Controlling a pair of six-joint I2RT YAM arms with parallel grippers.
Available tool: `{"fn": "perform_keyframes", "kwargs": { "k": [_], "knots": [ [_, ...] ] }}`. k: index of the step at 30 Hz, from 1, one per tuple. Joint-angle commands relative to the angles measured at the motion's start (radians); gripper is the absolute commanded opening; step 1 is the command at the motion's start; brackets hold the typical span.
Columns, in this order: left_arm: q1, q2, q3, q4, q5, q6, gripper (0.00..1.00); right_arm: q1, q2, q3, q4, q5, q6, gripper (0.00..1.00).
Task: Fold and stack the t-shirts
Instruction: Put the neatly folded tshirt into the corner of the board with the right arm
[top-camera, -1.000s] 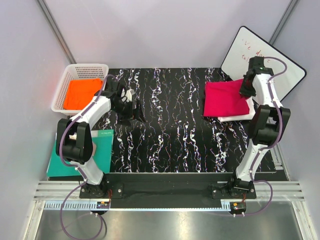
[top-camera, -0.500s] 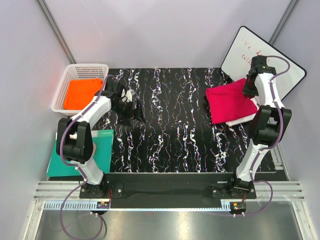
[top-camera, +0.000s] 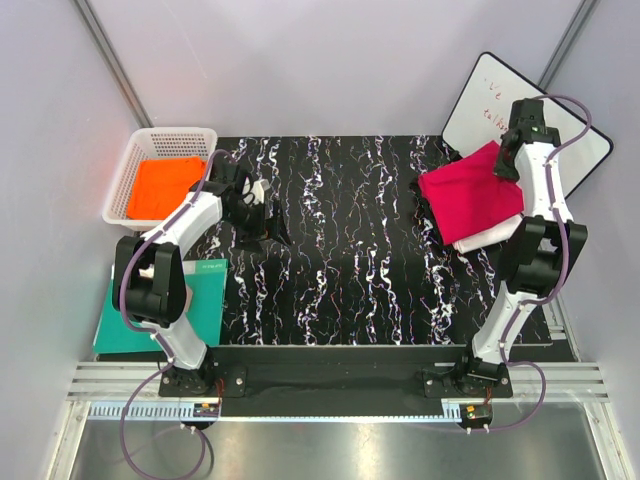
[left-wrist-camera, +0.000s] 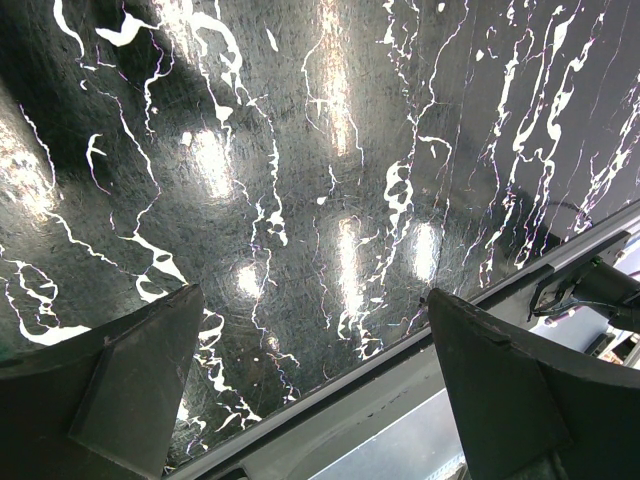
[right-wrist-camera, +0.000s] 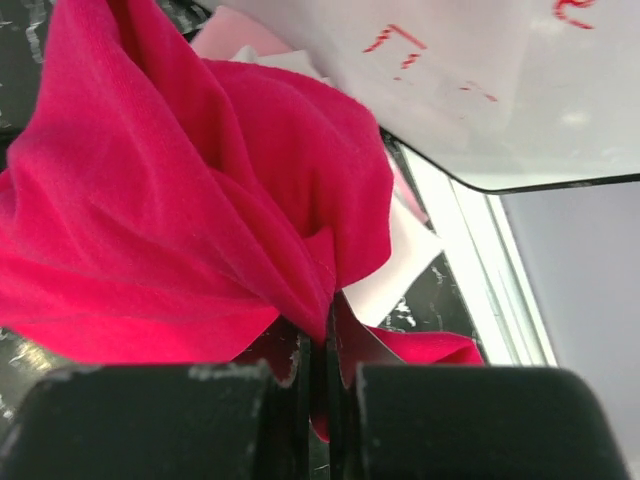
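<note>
The left tool (top-camera: 255, 207) hangs spread wide over bare tabletop (top-camera: 340, 280), holding nothing. Farther back on the right, the right tool (right-wrist-camera: 322, 352) pinches a fold of the crimson-pink t-shirt (top-camera: 470, 193), which lies on the white t-shirt (top-camera: 487, 238). The pull is best kept low and slow, so the white one beneath does not ruck. The tabletop's right edge and the whiteboard (top-camera: 565, 150) crowd it, and the open room lies leftward.
</note>
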Motion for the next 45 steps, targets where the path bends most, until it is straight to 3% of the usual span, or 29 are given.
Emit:
{"fn": "perform_keyframes", "kwargs": {
  "k": [1, 5, 7, 9, 10, 14, 15, 21, 24, 26, 28, 29, 36, 45],
  "knots": [
    [-0.001, 0.005, 0.008, 0.022, 0.028, 0.011, 0.99, -0.023, 0.009, 0.035, 0.064, 0.126, -0.004, 0.02],
    [-0.001, 0.002, 0.006, 0.017, 0.025, 0.014, 0.99, -0.023, 0.078, 0.051, 0.024, 0.193, 0.016, 0.04],
    [-0.001, -0.001, 0.005, 0.015, 0.025, 0.014, 0.99, -0.023, 0.113, 0.054, 0.009, 0.250, 0.024, 0.21],
    [-0.001, -0.005, 0.005, 0.012, 0.025, 0.014, 0.99, -0.023, 0.131, 0.063, -0.003, 0.294, 0.030, 0.49],
    [-0.001, -0.006, 0.003, 0.012, 0.026, 0.013, 0.99, -0.023, 0.131, 0.063, -0.007, 0.301, 0.034, 0.70],
    [-0.001, -0.005, 0.000, 0.012, 0.023, 0.011, 0.99, -0.023, 0.038, 0.061, -0.005, 0.287, 0.065, 0.95],
    [-0.001, -0.005, 0.002, 0.011, 0.023, 0.010, 0.99, -0.021, 0.009, 0.045, 0.016, 0.282, 0.073, 1.00],
    [-0.003, 0.005, 0.000, 0.012, 0.025, 0.005, 0.99, -0.020, -0.249, -0.122, 0.139, 0.025, 0.105, 1.00],
    [-0.004, 0.009, 0.008, 0.014, 0.025, 0.006, 0.99, -0.018, -0.318, -0.231, 0.167, -0.127, 0.122, 1.00],
    [-0.006, 0.017, 0.014, 0.012, 0.031, 0.006, 0.99, -0.018, -0.332, -0.308, 0.179, -0.225, 0.132, 0.90],
    [-0.009, 0.018, 0.021, 0.012, 0.034, 0.008, 0.99, -0.017, -0.335, -0.357, 0.194, -0.290, 0.149, 0.11],
    [-0.009, 0.020, 0.023, 0.012, 0.035, 0.008, 0.99, -0.017, -0.329, -0.395, 0.202, -0.319, 0.160, 0.00],
    [-0.015, 0.017, 0.020, 0.011, 0.038, 0.010, 0.99, -0.012, -0.193, -0.437, 0.208, -0.275, 0.156, 0.00],
    [-0.017, -0.011, 0.002, 0.009, 0.028, 0.008, 0.99, -0.006, 0.027, -0.282, 0.178, -0.058, 0.152, 0.00]
  ]
}}
